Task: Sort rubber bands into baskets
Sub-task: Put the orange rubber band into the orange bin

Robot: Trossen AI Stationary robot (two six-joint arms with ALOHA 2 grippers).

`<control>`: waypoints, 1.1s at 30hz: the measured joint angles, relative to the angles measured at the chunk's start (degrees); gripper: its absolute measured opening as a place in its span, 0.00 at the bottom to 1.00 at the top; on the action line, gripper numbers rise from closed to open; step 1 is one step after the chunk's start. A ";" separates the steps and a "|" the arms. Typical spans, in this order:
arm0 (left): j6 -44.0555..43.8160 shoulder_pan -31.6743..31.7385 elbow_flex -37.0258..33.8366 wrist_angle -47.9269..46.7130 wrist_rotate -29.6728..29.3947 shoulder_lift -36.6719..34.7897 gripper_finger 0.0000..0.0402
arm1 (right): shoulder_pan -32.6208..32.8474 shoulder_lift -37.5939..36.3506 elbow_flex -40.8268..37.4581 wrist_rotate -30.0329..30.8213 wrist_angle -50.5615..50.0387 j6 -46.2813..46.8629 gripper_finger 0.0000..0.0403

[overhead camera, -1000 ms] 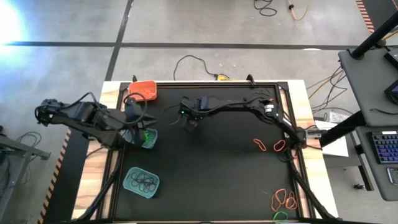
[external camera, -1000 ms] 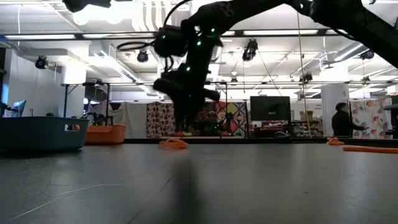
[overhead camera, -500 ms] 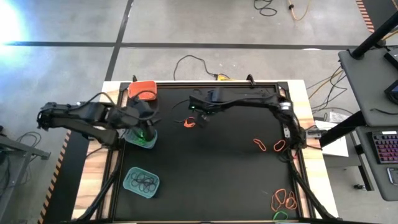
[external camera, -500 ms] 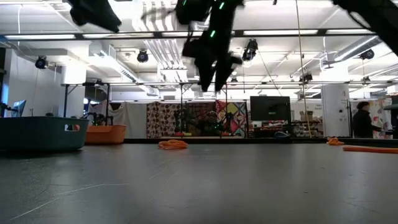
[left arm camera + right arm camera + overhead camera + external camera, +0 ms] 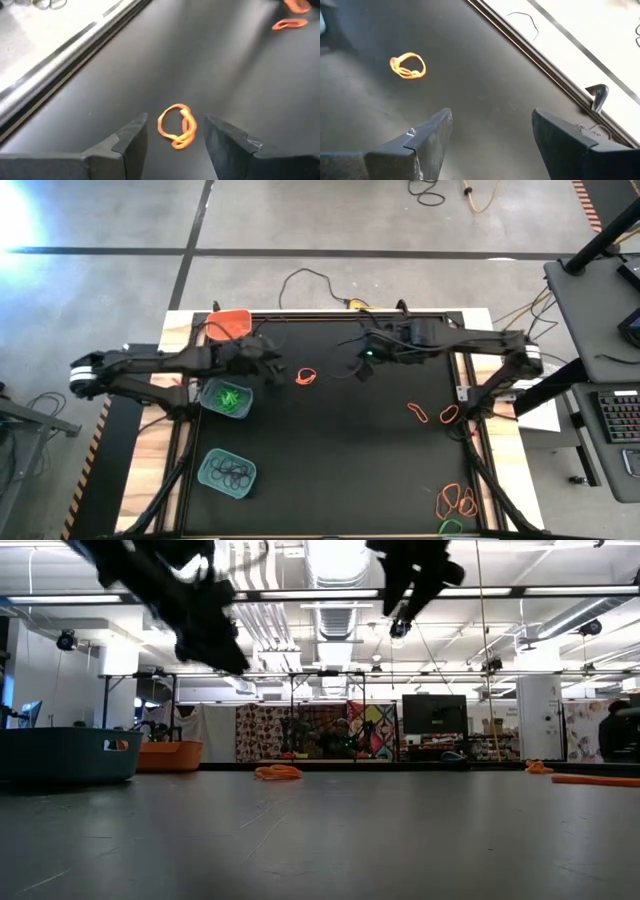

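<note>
While the left gripper (image 5: 272, 366) hangs above the mat near the far left, its fingers (image 5: 131, 137) are parted and hold nothing; an orange band (image 5: 306, 375) lies flat on the mat just to its right, and in the left wrist view that band (image 5: 177, 126) shows in the gap ahead of the two fingers, not touching them. Left of the gripper and nearer sits a teal basket (image 5: 227, 398) with green bands inside. An orange basket (image 5: 232, 324) stands at the far left corner, partly covered by a cable, and a second teal basket (image 5: 228, 471) with black bands sits near the left edge. Right of the orange band, the right gripper (image 5: 363, 365) hangs over the far middle of the mat, fingers (image 5: 424, 142) spread wide and empty, the band well to its left. More orange bands (image 5: 432, 415) lie at the right, and a cluster (image 5: 456, 502) of orange with one green at the near right corner, only the green one cut off by the mat's near edge. From the low view both grippers are only dark blurred shapes high up, so their fingers cannot be made out there.
</note>
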 joint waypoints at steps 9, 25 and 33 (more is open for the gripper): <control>-2.19 6.07 -7.08 15.40 3.87 11.97 0.39 | -0.04 -7.50 -16.30 1.74 6.59 -0.57 0.65; -8.02 7.04 2.14 19.63 6.76 32.50 0.39 | -0.79 -10.10 -19.80 4.47 9.99 -7.46 0.66; 3.84 7.16 1.78 20.47 6.64 35.33 0.30 | -1.89 -9.88 -19.82 4.46 11.23 -4.09 0.66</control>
